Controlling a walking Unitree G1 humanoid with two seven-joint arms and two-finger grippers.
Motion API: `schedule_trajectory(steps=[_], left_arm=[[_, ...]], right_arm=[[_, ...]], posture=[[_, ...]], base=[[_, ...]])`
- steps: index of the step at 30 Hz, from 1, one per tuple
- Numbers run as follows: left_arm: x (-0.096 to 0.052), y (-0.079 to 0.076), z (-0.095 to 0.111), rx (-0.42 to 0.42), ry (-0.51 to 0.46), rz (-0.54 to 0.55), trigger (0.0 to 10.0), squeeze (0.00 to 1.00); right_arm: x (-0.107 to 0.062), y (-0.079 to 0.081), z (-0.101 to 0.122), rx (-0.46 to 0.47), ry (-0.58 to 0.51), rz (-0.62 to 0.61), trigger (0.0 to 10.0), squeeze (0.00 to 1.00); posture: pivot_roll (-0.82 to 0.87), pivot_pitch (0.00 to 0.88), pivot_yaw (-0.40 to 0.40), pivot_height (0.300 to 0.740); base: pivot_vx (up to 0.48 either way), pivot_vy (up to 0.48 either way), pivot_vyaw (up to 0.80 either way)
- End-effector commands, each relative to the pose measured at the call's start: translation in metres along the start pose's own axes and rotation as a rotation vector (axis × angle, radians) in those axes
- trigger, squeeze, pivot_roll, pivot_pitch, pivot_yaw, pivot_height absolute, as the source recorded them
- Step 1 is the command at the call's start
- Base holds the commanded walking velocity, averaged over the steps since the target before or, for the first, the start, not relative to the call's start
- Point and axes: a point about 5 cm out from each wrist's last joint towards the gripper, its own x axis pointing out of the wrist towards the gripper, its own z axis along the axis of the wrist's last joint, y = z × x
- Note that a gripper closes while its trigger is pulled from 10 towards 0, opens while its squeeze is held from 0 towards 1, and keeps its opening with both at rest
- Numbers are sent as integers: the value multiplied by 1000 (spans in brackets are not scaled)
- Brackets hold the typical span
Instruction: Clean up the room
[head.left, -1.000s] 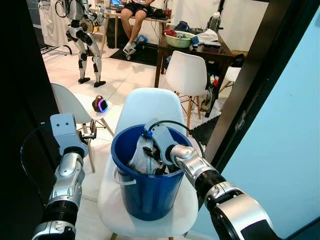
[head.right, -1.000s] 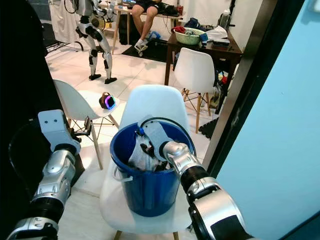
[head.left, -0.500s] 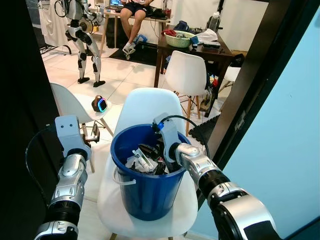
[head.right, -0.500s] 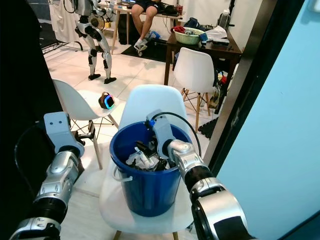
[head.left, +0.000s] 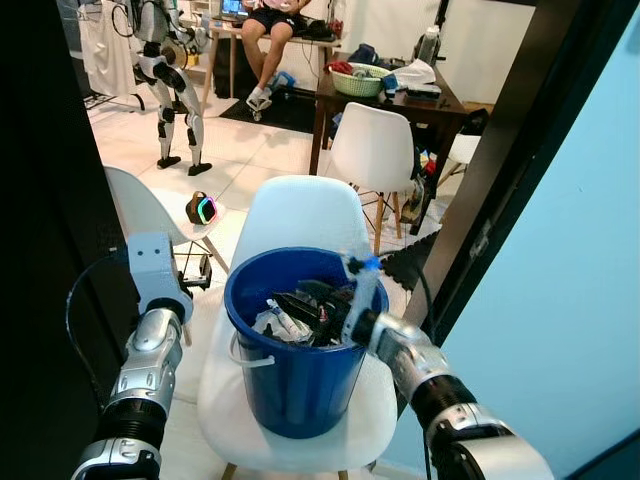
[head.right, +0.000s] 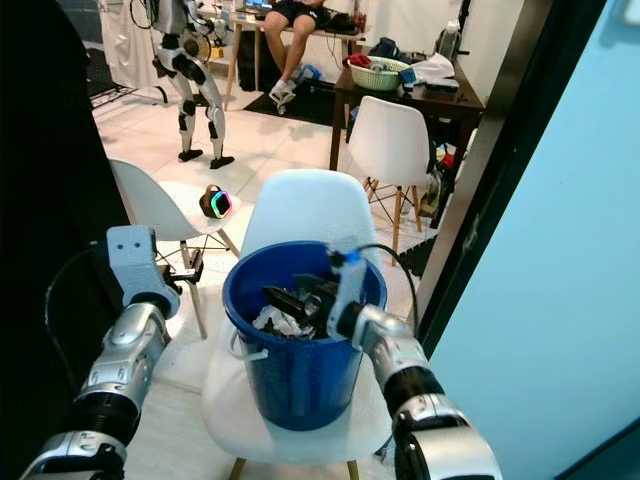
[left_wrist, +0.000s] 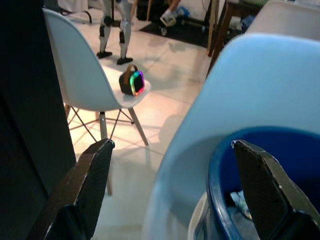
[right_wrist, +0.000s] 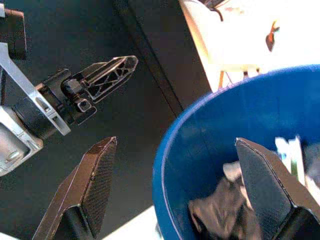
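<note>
A blue bucket (head.left: 290, 390) stands on the seat of a white chair (head.left: 300, 215). Crumpled white and black rubbish (head.left: 290, 315) lies inside it. My right gripper (right_wrist: 175, 145) hovers over the bucket's right rim, open, with nothing between its fingers. It points across the bucket's mouth toward my left gripper (left_wrist: 171, 145). That one hangs open and empty just left of the bucket, level with the rim.
A second white chair (head.left: 135, 205) at the left carries a small speaker with a glowing ring (head.left: 201, 208). Behind are a standing humanoid robot (head.left: 165, 80), a seated person (head.left: 270, 20), a dark table (head.left: 440, 105) with a green basket (head.left: 358, 78), and another chair (head.left: 375, 150). A dark door frame (head.left: 500, 170) stands close on the right.
My right gripper let go of the white rubbish, which dropped into the bucket, then drew back up to the right rim. My left gripper edged nearer the bucket.
</note>
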Motion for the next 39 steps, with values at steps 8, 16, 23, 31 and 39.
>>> schedule_trajectory(steps=[8,16,23,31,39], left_arm=[[-4,11,-12,24,55,20,10000,0],[-28,39,-65,-53,279,134,10000,0],[-73,60,-116,-9,499,211,10000,0],[-143,74,-169,33,778,279,10000,0],[-182,70,-190,95,907,232,10000,0]], right_arm=[[-18,-5,-8,97,-42,51,10000,0],[-48,-25,-52,227,37,-193,10000,0],[-83,-39,-92,345,77,-521,10000,0],[-163,-54,-140,366,280,-1077,10000,0],[-205,-43,-172,362,431,-1251,10000,0]], posture=[[35,0,-77,725],[28,0,-74,725],[33,0,-85,725],[27,0,-88,725],[28,0,-85,725]], base=[[-417,0,0],[-480,0,0],[-305,0,-216],[0,0,-755],[0,0,-755]])
